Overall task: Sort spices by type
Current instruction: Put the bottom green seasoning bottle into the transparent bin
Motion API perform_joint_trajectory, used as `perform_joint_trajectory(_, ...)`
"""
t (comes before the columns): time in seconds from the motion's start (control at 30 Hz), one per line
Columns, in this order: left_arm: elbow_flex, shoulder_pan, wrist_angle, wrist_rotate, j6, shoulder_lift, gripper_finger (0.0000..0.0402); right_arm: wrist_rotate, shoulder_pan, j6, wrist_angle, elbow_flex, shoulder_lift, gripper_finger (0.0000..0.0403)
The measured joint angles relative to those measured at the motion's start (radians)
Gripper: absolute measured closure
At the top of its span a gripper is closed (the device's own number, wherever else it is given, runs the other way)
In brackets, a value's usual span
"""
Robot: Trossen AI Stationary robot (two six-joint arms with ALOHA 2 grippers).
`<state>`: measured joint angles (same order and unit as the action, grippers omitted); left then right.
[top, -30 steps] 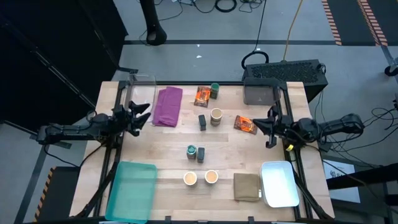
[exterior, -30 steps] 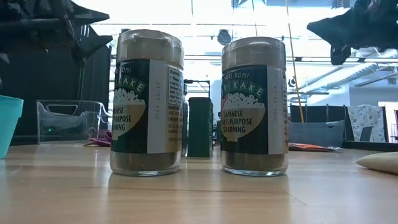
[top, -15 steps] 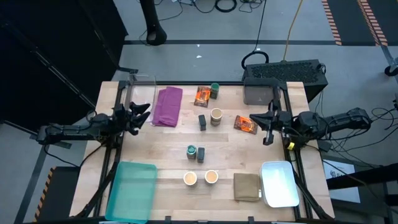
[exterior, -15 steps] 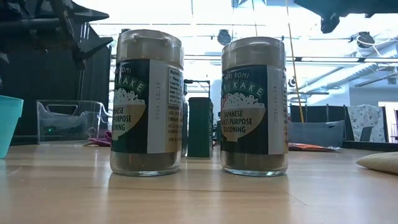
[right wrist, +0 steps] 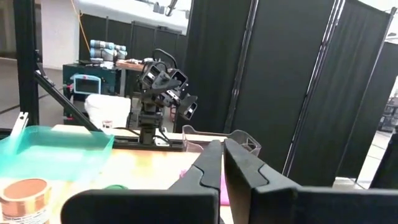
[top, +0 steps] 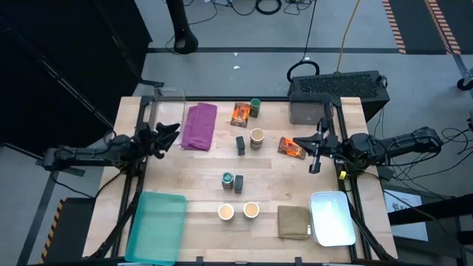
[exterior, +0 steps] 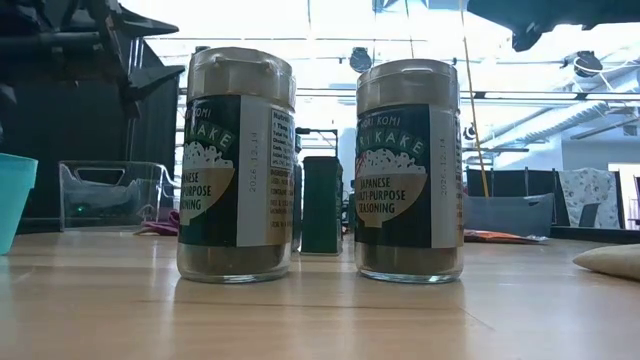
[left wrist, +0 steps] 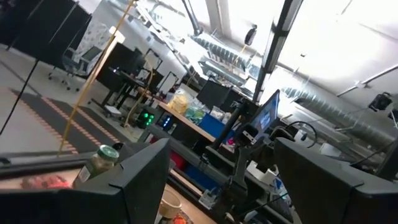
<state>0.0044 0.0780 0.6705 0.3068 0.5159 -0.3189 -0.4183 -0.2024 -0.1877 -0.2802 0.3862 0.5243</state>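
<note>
R gripper [top: 316,151] closed, empty, hanging over right side of table [top: 281,185], just right of an orange packet [top: 291,148]. L gripper [top: 164,137] w/ fingers apart, holding nothing, over left edge beside purple cloth [top: 199,125]; clear bin [top: 168,103] at far left corner.

Spices spread across table middle:
- 2nd orange packet [top: 240,113] & green-lidded jar [top: 255,107] side by side near far edge, centre.
- Dark block [top: 241,145] next to tan-topped cup [top: 256,137], a bit nearer than those.
- Another green-lidded jar [top: 228,179] w/ dark block [top: 239,182] touching or nearly so, mid-table. Low view: two upright seasoning jars close to lens, left one [exterior: 236,165] and right one [exterior: 408,170], apart, dark block [exterior: 322,204] standing between them farther back.
- Two tan-topped cups [top: 226,212] [top: 250,210] side by side toward near edge.

Olive-tan folded cloth [top: 293,222] near front right, touching white tray [top: 332,218] at near right corner. Teal tray [top: 157,225] at near left corner.
</note>
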Motion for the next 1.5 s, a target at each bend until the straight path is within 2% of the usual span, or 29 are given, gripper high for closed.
perform_joint_trajectory(0.3, 0.001, -0.031, 0.230, 0.021, 0.002, -0.195, 0.0111, 0.000, 0.000, -0.011, -0.026, 0.000, 0.005, 0.0403)
perform_joint_trajectory(0.57, 0.077, -0.058, 0.265, 0.034, -0.002, -0.366, 0.0111, 0.005, 0.000, 0.009, -0.102, 0.000, 0.047, 0.0403)
perform_joint_trajectory(0.77, 0.122, -0.061, 0.348, 0.042, -0.070, -0.466, 0.0111, 0.006, 0.000, -0.019, -0.114, 0.000, 0.073, 0.0403)
perform_joint_trajectory(1.5, 0.147, -0.061, 0.395, 0.079, -0.103, -0.635, 0.0111, 0.005, 0.000, -0.064, -0.102, 0.000, 0.072, 0.0403)
